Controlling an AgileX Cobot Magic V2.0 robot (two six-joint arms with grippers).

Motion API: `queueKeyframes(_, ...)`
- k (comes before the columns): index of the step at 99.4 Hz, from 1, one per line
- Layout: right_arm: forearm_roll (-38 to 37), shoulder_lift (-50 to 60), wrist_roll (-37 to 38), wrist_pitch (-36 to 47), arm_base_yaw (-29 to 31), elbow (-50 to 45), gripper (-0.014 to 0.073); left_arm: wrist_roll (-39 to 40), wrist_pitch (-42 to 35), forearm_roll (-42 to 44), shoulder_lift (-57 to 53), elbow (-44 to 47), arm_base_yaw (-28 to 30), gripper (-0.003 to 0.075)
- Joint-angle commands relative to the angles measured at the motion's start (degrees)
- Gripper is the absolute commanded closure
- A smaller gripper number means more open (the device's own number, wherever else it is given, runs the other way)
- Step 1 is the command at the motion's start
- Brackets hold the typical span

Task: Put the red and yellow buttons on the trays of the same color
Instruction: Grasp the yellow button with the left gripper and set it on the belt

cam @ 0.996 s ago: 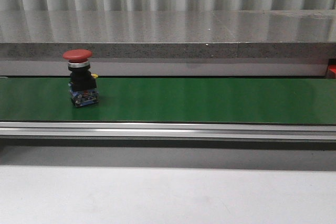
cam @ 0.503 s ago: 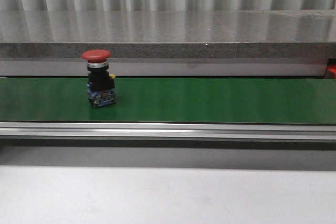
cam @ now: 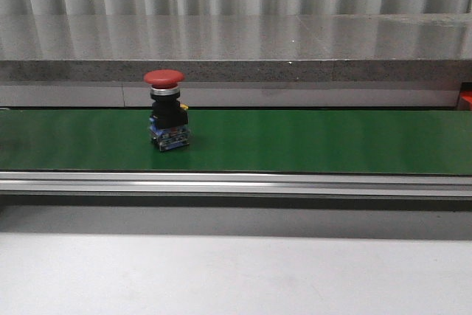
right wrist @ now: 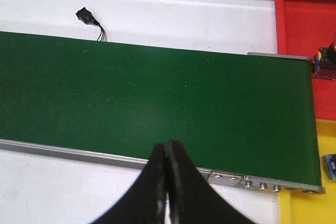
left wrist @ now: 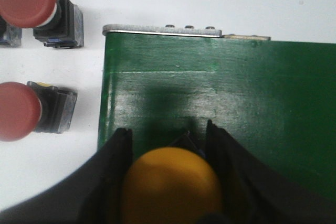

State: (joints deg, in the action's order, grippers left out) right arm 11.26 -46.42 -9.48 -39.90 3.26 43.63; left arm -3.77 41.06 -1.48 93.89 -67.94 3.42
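Observation:
A red button [cam: 166, 119] with a black body and blue base stands upright on the green belt [cam: 310, 142], left of centre in the front view. Neither gripper shows in that view. In the left wrist view my left gripper [left wrist: 167, 129] is shut on a yellow button [left wrist: 170, 184], its fingers pressed to both sides of the black body, over the belt's end [left wrist: 210, 87]. My right gripper [right wrist: 167, 142] is shut and empty above the belt's near rail. The red tray [right wrist: 299, 14] and the yellow tray [right wrist: 325, 140] lie past the belt's other end.
Two more red buttons [left wrist: 29, 1] [left wrist: 21, 111] lie on the white table beside the belt's end. A small black connector with wires [right wrist: 86, 17] lies beyond the belt. A button's base [right wrist: 325, 59] shows at the red tray's edge, another [right wrist: 329, 163] on the yellow tray.
The red button has travelled to the right along the belt, staying upright.

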Motion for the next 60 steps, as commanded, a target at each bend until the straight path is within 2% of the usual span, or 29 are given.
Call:
queueKeyframes(1, 0.2, 0.5, -0.4, 3.4, 0.0, 1.4, 0.0718, 0.0, -1.9, 0.0, -1.7, -1.7, -0.4, 0.0645)
queueKeyframes(9, 0.2, 0.5, -0.4, 3.4, 0.0, 1.4, 0.0718, 0.0, -1.8, 0.0, -1.7, -1.7, -0.4, 0.0507)
queueKeyframes(21, 0.2, 0.5, -0.4, 3.4, 0.0, 1.4, 0.0718, 0.0, -1.6, -0.7, -1.7, -2.2, -0.5, 0.021)
queueKeyframes(28, 0.2, 0.5, -0.4, 3.4, 0.0, 1.4, 0.0718, 0.0, -0.6, -1.1, -1.8, -3.0, -0.5, 0.0092)
queueKeyframes(35, 0.2, 0.5, -0.4, 3.4, 0.0, 1.4, 0.0718, 0.0, 0.8, -1.6, -2.3, -3.9, -0.5, 0.004)
queueKeyframes(60, 0.2, 0.5, -0.4, 3.4, 0.0, 1.4, 0.0718, 0.0, 2.0, -4.0, -9.1, -4.3, -0.5, 0.0039)
